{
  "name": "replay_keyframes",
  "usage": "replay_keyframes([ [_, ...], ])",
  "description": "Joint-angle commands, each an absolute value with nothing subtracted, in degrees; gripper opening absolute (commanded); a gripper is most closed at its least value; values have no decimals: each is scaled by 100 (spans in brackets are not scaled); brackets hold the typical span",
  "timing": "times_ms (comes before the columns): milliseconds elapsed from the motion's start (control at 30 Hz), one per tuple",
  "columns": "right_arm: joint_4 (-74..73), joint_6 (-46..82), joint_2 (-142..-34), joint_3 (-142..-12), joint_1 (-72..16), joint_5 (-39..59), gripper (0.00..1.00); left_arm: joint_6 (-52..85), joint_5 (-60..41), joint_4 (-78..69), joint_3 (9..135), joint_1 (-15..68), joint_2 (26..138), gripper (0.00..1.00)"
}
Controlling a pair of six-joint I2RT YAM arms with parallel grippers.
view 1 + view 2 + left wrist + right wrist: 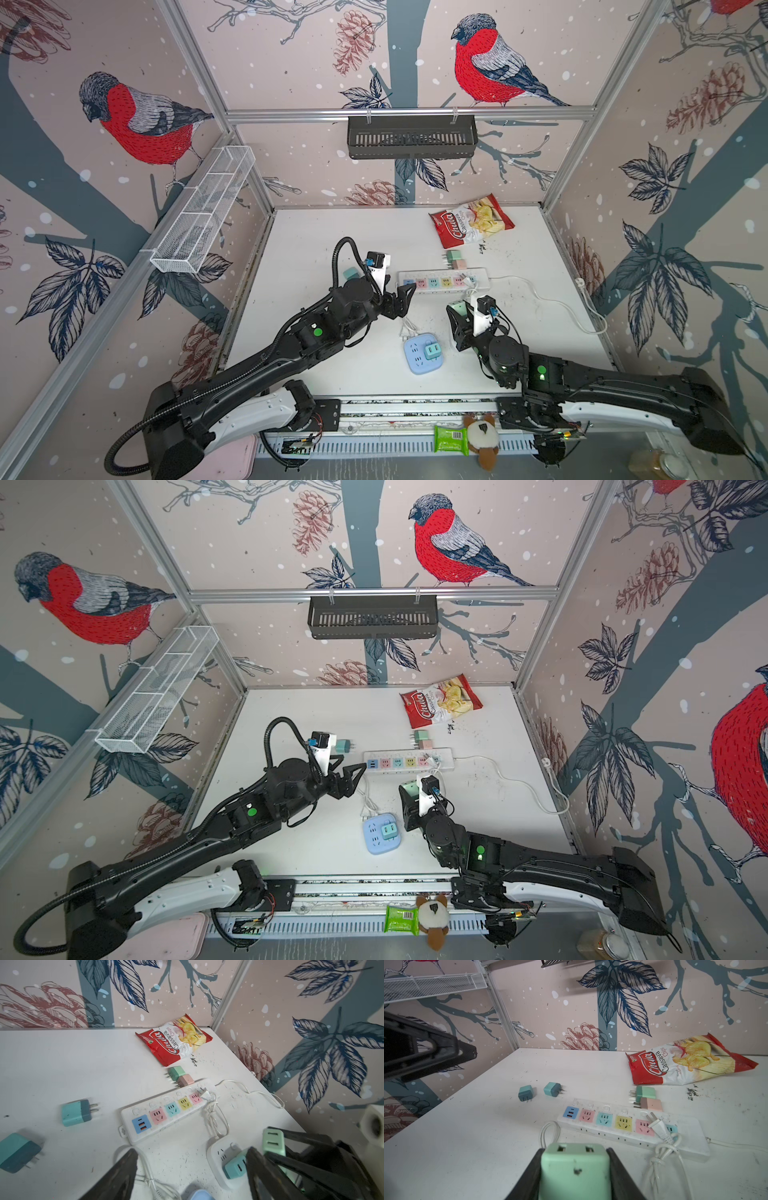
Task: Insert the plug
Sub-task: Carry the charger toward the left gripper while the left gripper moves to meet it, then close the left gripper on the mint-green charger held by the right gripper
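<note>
Right claw [575, 1150]: pinching a mint-green plug [575, 1169], one finger pressed against each side. Shown by both wrist views: two slots in the plug's end face. Prongs hidden in every view. Plug in none of the sockets of the power strip [623, 1126], held above the counter [477, 1136] in this claw.

Left claw [191, 1150]: spread wide, nothing between the fingers. Plain in the left wrist view; harder to read from above, tips appearing close to the strip's blue end. Also caught by the left wrist view: the right claw with its plug.

On the far side of the left claw from the right claw: a loose teal plug [552, 1089] and its twin [525, 1093], both clear in the wrist views. In a top view, only one of them showing beside the left arm.

Past the strip from the right claw: a green plug [644, 1092] and a pink plug [651, 1104] side by side, then a chips bag [685, 1059]. Across the strip's far sockets: a white cord plug [658, 1126]. From above, between the two claws: a square socket block [415, 361] with a seated teal plug [432, 350].
</note>
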State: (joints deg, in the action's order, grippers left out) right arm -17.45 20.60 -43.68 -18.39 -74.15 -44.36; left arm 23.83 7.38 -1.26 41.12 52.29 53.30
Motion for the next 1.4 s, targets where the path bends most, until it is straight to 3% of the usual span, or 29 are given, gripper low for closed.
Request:
replay_keyframes([
  [0,-2477,1576,-4590,-1758,-7426,-4072,1,1916,-22,-1070,3650,5238,4899,73],
  [267,-3214,1001,-5192,-1737,-7527,-3568,1,1885,-864,-1386,3634,5290,5248,67],
  [633,-3779,636,-4770,-1203,-7684,-3803,0,1960,-1737,-879,4371,5540,6390,65],
  [1000,-4231,337,-4445,-782,-7761,-3779,1,2136,-1664,164,4988,5615,6955,66],
  [1367,-4607,129,-4520,-682,-7882,-3832,0,2163,-1718,896,5563,5851,7616,60],
])
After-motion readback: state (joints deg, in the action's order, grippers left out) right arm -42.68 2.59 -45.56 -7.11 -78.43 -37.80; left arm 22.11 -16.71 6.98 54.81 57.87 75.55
